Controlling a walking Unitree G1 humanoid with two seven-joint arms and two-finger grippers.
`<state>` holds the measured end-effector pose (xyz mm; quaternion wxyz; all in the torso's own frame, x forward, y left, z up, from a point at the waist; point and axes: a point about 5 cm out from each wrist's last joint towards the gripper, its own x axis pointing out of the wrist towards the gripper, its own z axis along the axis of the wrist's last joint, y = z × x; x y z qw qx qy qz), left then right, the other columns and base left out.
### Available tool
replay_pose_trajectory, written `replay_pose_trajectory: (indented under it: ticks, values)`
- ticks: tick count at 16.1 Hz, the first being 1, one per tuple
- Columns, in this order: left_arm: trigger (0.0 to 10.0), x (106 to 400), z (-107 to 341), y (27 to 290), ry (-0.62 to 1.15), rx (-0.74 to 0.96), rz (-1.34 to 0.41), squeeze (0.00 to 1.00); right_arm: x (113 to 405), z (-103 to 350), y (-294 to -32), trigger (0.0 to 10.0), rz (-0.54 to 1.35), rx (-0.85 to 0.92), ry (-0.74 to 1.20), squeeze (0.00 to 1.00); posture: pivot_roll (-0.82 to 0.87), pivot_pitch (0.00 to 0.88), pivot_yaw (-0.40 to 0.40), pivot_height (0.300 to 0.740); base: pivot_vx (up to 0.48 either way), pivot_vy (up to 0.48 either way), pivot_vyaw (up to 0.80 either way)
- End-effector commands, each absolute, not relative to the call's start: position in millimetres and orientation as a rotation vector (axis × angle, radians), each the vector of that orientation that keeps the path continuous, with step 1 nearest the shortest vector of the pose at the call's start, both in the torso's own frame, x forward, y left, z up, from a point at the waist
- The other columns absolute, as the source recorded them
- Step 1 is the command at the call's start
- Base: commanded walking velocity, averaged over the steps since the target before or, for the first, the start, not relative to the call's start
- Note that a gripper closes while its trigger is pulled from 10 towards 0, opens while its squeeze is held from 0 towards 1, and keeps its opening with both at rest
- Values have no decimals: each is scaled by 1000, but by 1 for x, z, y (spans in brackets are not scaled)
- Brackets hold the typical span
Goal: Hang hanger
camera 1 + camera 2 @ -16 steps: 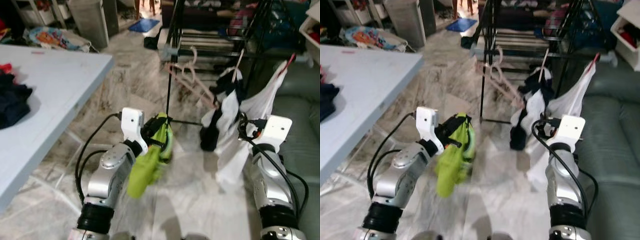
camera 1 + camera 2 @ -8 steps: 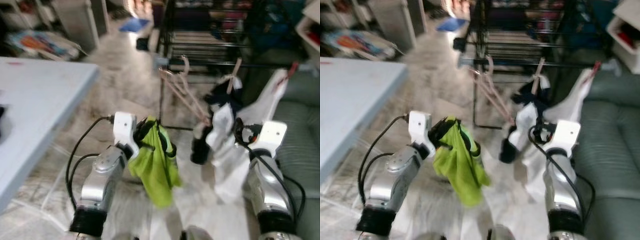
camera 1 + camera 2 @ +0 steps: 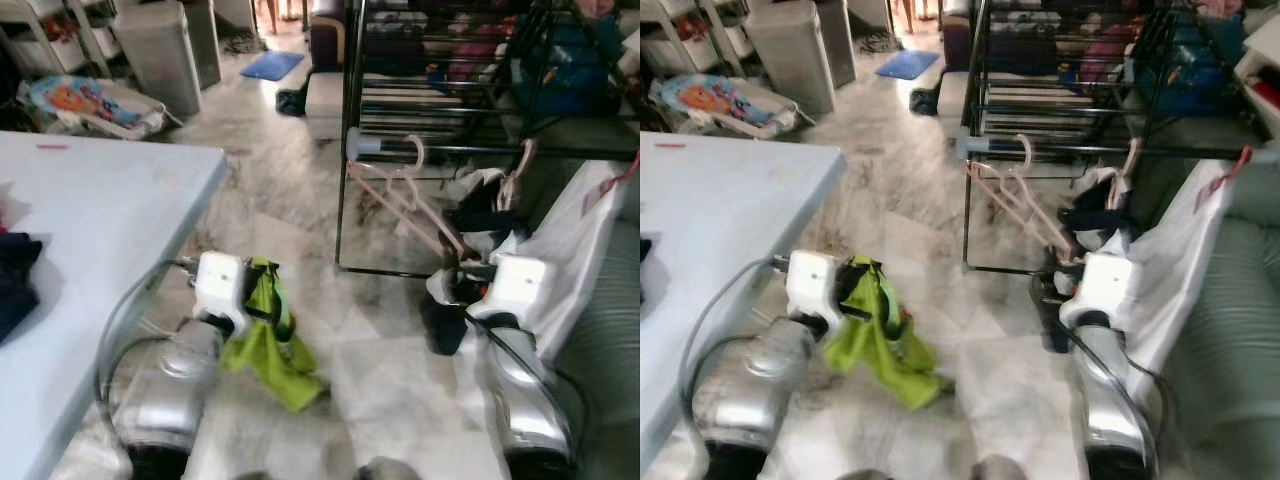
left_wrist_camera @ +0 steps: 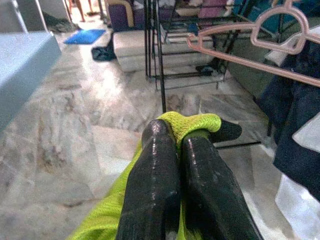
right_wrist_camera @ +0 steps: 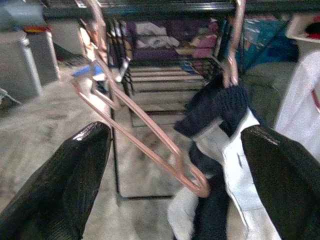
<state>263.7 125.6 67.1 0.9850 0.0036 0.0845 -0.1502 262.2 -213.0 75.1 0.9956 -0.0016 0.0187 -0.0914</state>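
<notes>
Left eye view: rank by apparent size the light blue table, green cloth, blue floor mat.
1. Light blue table, largest.
2. Lime-green cloth pinched in the left end effector.
3. Blue floor mat, smallest, though it lies farthest from the camera, so true size is unsure.

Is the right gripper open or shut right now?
Open: in the right wrist view, the right gripper's jaws stand wide apart, the pink hanger between them, untouched.

Lived-in home laundry area: marble floor (image 3: 290, 215), black drying rack (image 3: 450, 90) with clothes, green sofa (image 3: 1240, 300), storage bin (image 3: 180, 40).
</notes>
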Motion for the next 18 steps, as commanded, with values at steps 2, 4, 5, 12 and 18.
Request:
replay_pose_trajectory:
  ticks: [2,4,5,12,18]
  values:
    - [10000,256,69,152,146,58,-200,0,256,79,-204,10000,-143,2,29,0,-30,0,21,740,0,0,0]
    - [10000,248,66,161,158,50,-169,0,249,79,-201,10000,-104,-17,35,0,-23,0,11,740,0,0,0]
    - [10000,245,63,164,164,49,-152,0,249,77,-205,10000,-107,-22,44,0,-21,0,9,740,0,0,0]
    - [10000,257,78,144,90,40,-248,0,266,89,-202,10000,-115,-21,13,0,-20,0,10,740,430,0,0]
    - [10000,260,78,138,99,9,-291,0,265,90,-204,10000,-120,-39,8,0,-25,0,12,740,444,0,0]
